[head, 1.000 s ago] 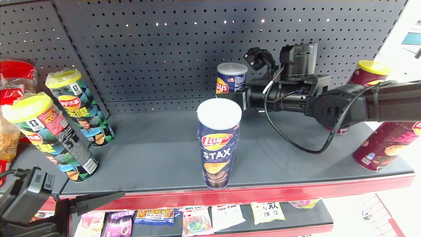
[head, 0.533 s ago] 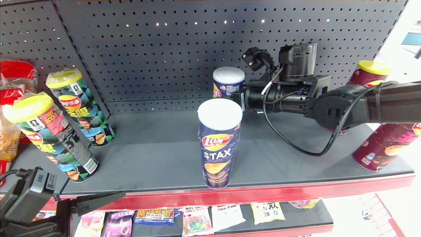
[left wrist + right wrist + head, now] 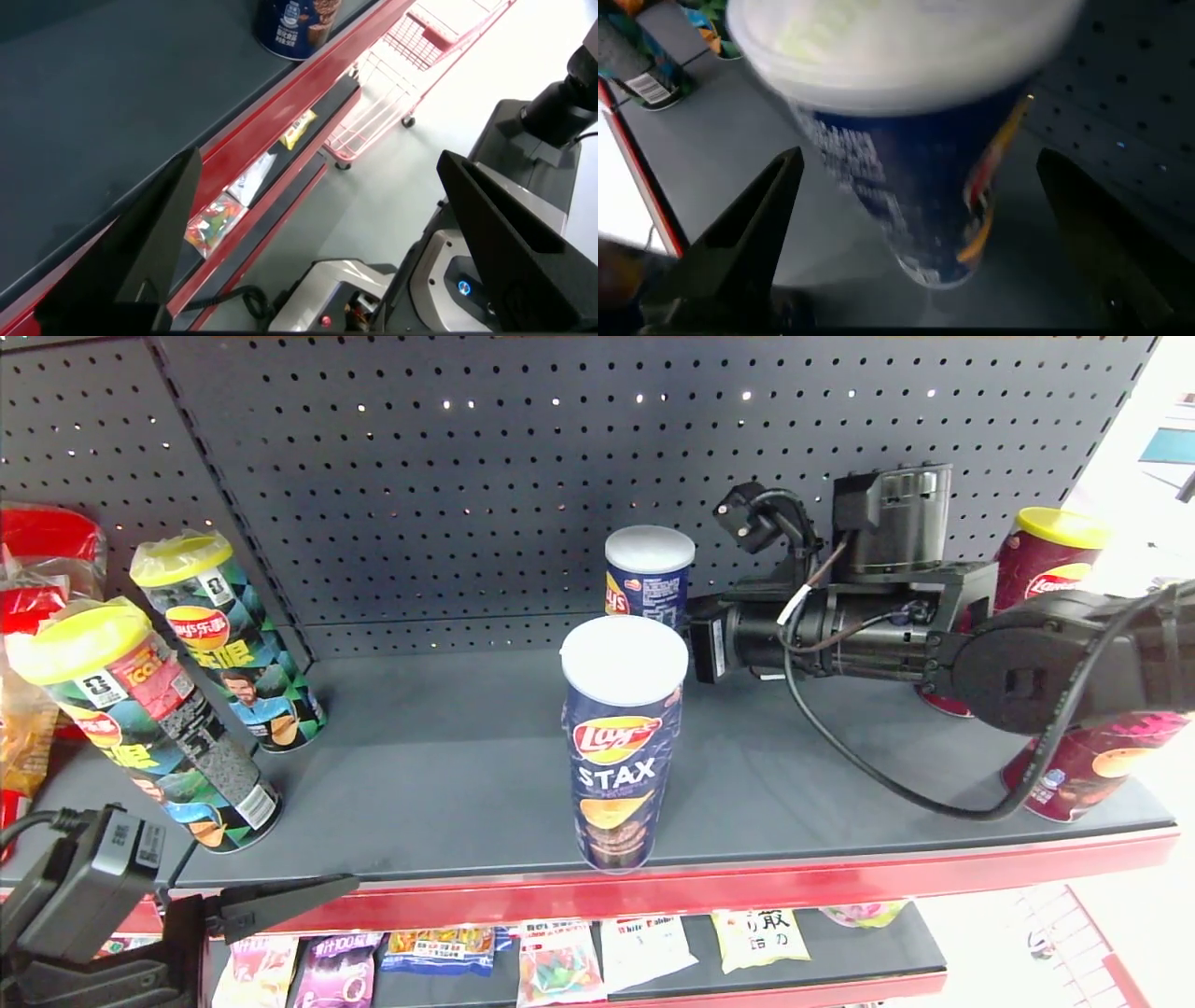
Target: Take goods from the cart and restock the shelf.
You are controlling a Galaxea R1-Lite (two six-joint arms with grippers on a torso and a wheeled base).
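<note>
Two blue crisp cans with white lids stand upright on the dark shelf. One can is at the front edge. The other can stands at the back by the pegboard. My right gripper is just to the right of the rear can, open. In the right wrist view the rear can stands between the spread fingers with a gap on each side. My left gripper hangs open below the shelf's front left, and in its wrist view nothing is between the fingers.
Yellow-lidded cans lean at the shelf's left. Maroon cans stand at its right, close to my right arm. Snack bags lie on the lower shelf. A pink cart stands on the floor beyond the red shelf edge.
The rear can went from held to standing free on the shelf. My right gripper has let it go and pulled back to the right. The left arm has stayed put.
</note>
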